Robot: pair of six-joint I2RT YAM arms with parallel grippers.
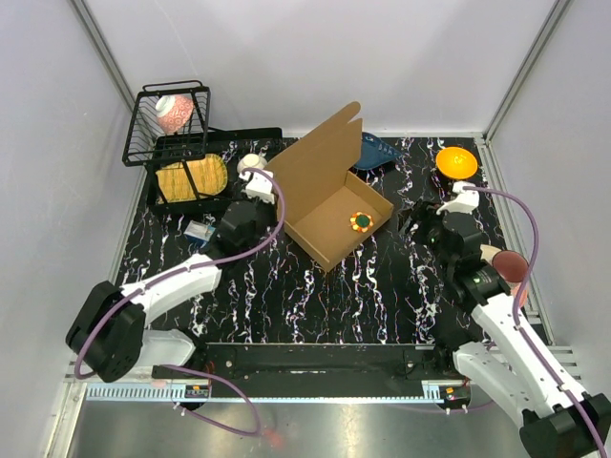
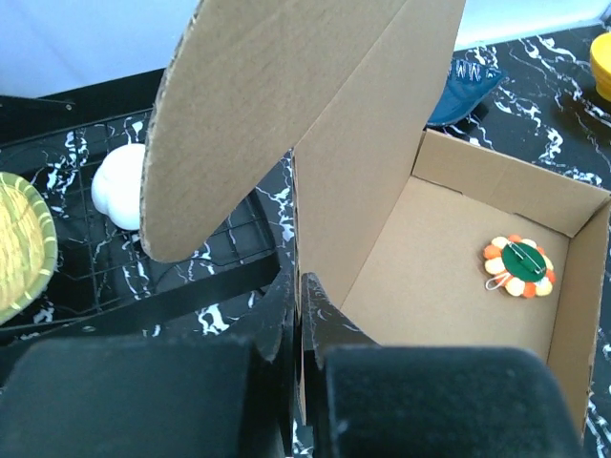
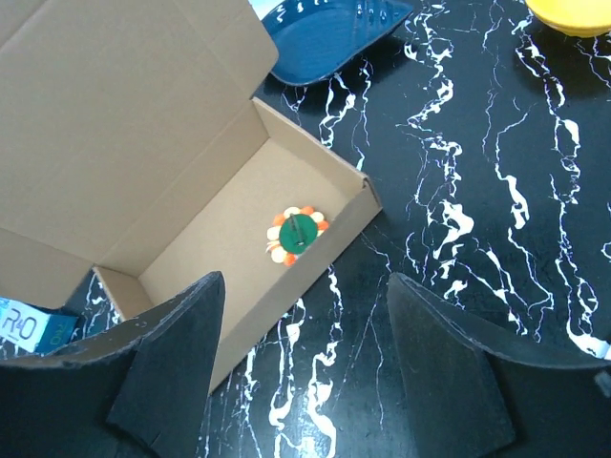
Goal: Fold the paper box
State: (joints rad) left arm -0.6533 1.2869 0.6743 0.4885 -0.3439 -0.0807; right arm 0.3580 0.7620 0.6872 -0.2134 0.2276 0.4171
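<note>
My left claw (image 2: pixel 298 324) pinched shut on the edge of the paper box's lid, box open with lid raised at mid-worktop (image 1: pixel 382 286), small flower-shaped piece (image 1: pixel 361 221) inside, my right claw (image 3: pixel 305 363) spread wide, empty, just right of it

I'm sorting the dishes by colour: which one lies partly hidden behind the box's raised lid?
The dark blue dish, partly behind the raised lid of the paper box; the orange bowl stands in full view, apart from the box, further right.
</note>
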